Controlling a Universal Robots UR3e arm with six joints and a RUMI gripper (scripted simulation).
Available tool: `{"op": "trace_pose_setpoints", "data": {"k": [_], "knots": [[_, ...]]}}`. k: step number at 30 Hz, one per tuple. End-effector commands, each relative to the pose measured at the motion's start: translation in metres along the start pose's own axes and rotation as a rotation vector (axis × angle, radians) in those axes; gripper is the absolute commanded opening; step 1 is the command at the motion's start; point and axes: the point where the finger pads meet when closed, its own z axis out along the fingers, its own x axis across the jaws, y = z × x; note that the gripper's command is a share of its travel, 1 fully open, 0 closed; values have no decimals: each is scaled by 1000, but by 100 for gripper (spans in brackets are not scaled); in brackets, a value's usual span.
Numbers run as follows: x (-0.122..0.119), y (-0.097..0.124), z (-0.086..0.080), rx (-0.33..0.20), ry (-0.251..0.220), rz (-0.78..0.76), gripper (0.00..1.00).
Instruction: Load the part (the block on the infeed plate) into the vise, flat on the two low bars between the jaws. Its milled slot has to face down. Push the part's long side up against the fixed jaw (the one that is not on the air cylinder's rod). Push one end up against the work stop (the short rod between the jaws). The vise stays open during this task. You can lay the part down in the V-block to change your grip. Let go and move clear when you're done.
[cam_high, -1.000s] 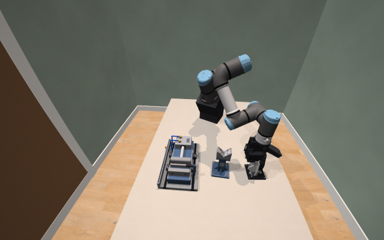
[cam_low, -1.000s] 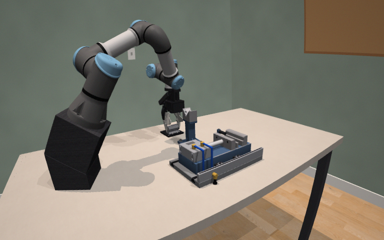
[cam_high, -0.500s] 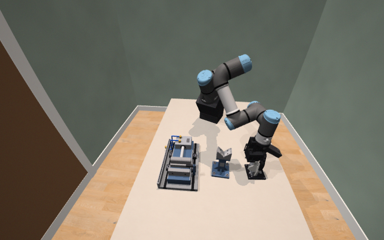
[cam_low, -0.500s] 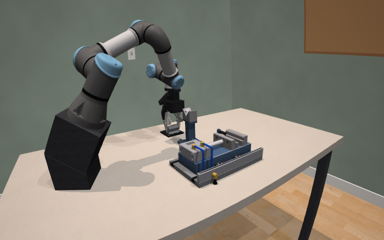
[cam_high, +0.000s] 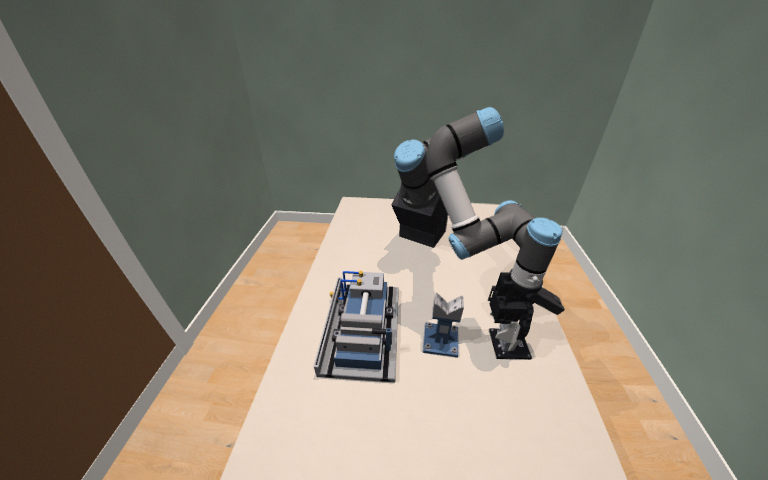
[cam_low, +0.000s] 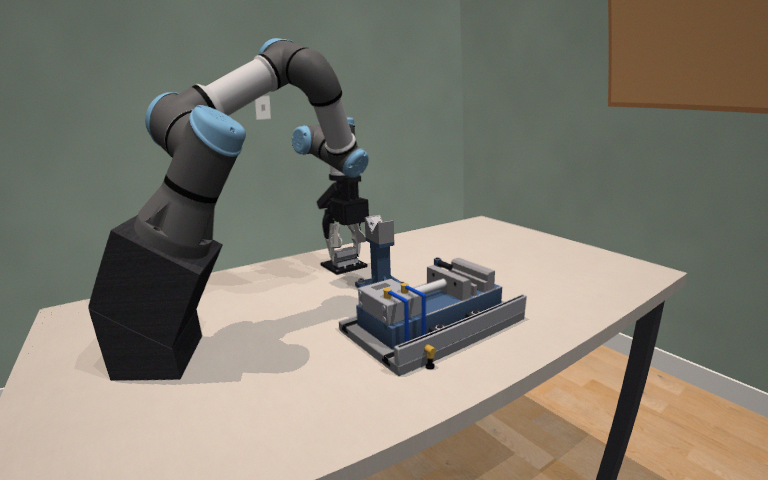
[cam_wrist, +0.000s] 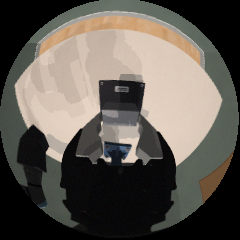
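Note:
The part (cam_high: 504, 328) (cam_low: 343, 255) (cam_wrist: 120, 129) is a small grey block on the black infeed plate (cam_high: 523, 354) (cam_low: 334, 267) (cam_wrist: 122, 95) at the right of the table. My gripper (cam_high: 513, 340) (cam_low: 344, 252) (cam_wrist: 120, 113) points straight down over the plate and is shut on the part, one finger on each side. I cannot see the slot. The vise (cam_high: 359, 333) (cam_low: 447, 294) stands open to the left, with its fixed jaw (cam_low: 475, 271) at the end away from the air cylinder (cam_low: 378, 300). The work stop (cam_low: 444, 263) is a short dark rod beside the jaws.
The V-block (cam_high: 447, 308) (cam_low: 379, 230) stands on a blue post between the infeed plate and the vise, close to my gripper. The arm's dark base (cam_high: 420, 217) (cam_low: 150, 305) is at the back of the table. A grey rail (cam_low: 458, 333) runs along the vise.

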Motion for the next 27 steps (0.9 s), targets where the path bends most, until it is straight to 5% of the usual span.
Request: {"op": "trace_pose_setpoints", "data": {"k": [1, 11, 27], "knots": [[1, 0, -7, 1, 3, 0, 0], [1, 0, -25, 1, 3, 0, 0], [1, 0, -82, 1, 3, 0, 0]]}}
